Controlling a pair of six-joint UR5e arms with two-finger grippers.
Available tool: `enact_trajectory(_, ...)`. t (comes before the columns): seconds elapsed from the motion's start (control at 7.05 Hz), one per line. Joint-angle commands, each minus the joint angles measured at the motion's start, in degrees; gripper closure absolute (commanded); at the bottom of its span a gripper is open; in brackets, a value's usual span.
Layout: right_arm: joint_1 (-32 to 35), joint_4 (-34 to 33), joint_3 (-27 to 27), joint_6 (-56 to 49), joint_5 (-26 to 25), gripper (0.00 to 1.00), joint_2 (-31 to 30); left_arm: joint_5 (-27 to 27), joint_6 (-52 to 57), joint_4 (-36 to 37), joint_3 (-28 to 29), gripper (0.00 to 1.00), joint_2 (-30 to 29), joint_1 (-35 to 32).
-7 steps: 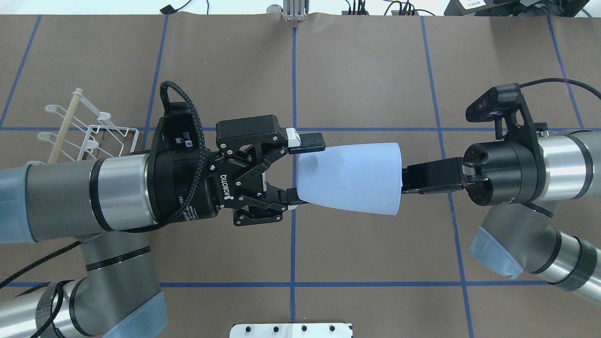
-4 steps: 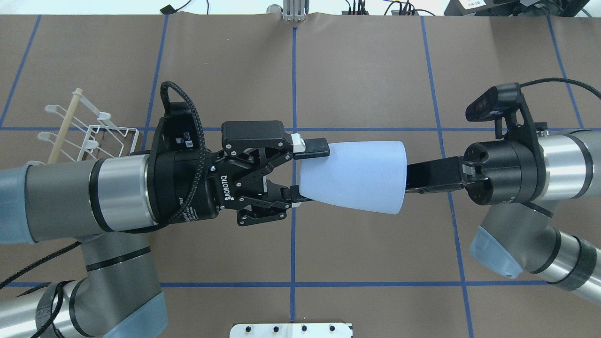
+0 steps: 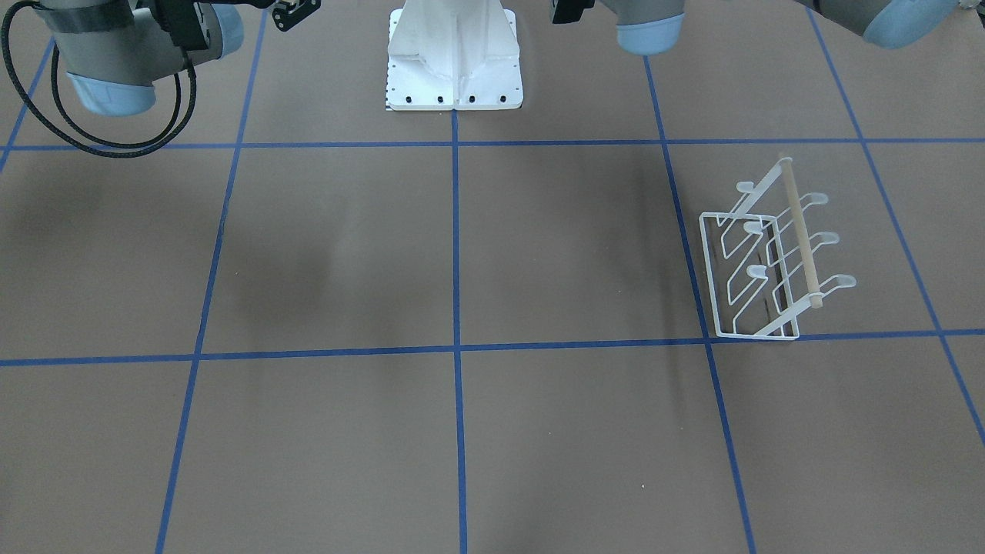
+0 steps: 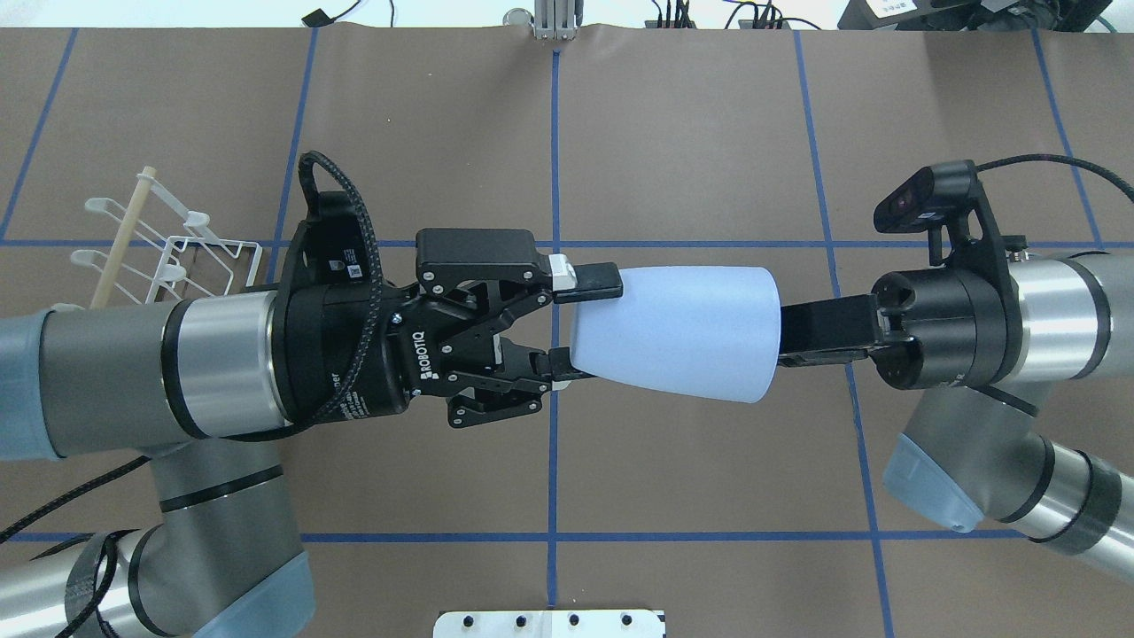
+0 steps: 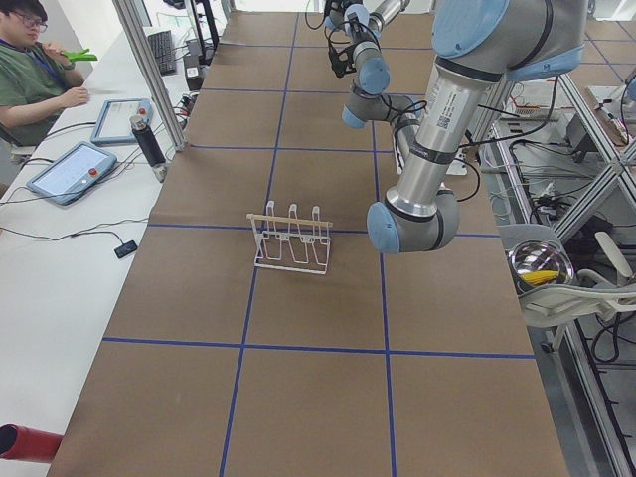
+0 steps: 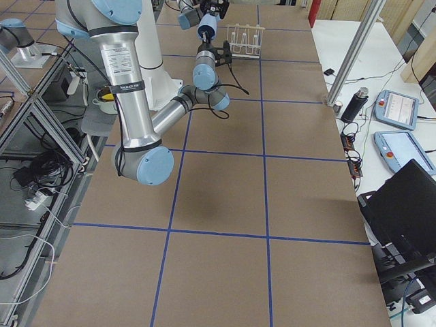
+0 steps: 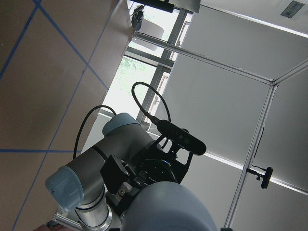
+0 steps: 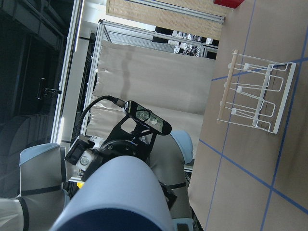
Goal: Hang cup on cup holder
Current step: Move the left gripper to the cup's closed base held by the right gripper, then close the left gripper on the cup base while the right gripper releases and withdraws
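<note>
The light blue-grey cup (image 4: 678, 332) lies on its side in mid-air over the table's middle, narrow base to the left. My left gripper (image 4: 578, 323) is closing on the cup's base, one finger on each side. My right gripper (image 4: 790, 332) is shut on the cup's wide rim; its fingertips are hidden by the cup. The cup fills the bottom of the left wrist view (image 7: 163, 209) and of the right wrist view (image 8: 115, 192). The white wire cup holder (image 4: 182, 252) with its wooden dowel stands on the table behind my left forearm, and also shows in the front view (image 3: 769, 261).
The white robot base plate (image 3: 454, 69) sits at the table's near edge. An operator (image 5: 30, 70) sits at a side desk with tablets beyond the table's far edge. A metal bowl (image 5: 540, 266) stands off the table beside the robot.
My left gripper's fingers are closing from wide open onto the cup's base. The cup has shifted slightly to the right, and the right wrist has barely moved.
</note>
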Motion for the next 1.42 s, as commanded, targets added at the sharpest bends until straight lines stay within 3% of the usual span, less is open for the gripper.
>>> enact_trajectory(0.0, -0.3, 0.0, 0.2, 0.0, -0.8, 0.01, 0.0, -0.2, 0.5, -0.3, -0.2, 1.0, 0.3, 0.0)
enact_trajectory(0.28, -0.1, 0.1, 0.3, 0.1, -0.8, 0.01, -0.8, -0.4, 0.3, -0.1, -1.0, 1.0, 0.7, 0.0)
enact_trajectory(0.57, 1.6, 0.1, 0.2, -0.1, -1.8, 0.01, -2.4, -4.0, 0.1, -0.1, -1.2, 1.0, 0.9, -0.2)
enact_trajectory(1.28, 12.6, 0.1, -5.0, -3.0, -0.6, 0.01, -8.3, -3.8, 0.9, 1.0, -0.6, 1.0, 1.7, -5.4)
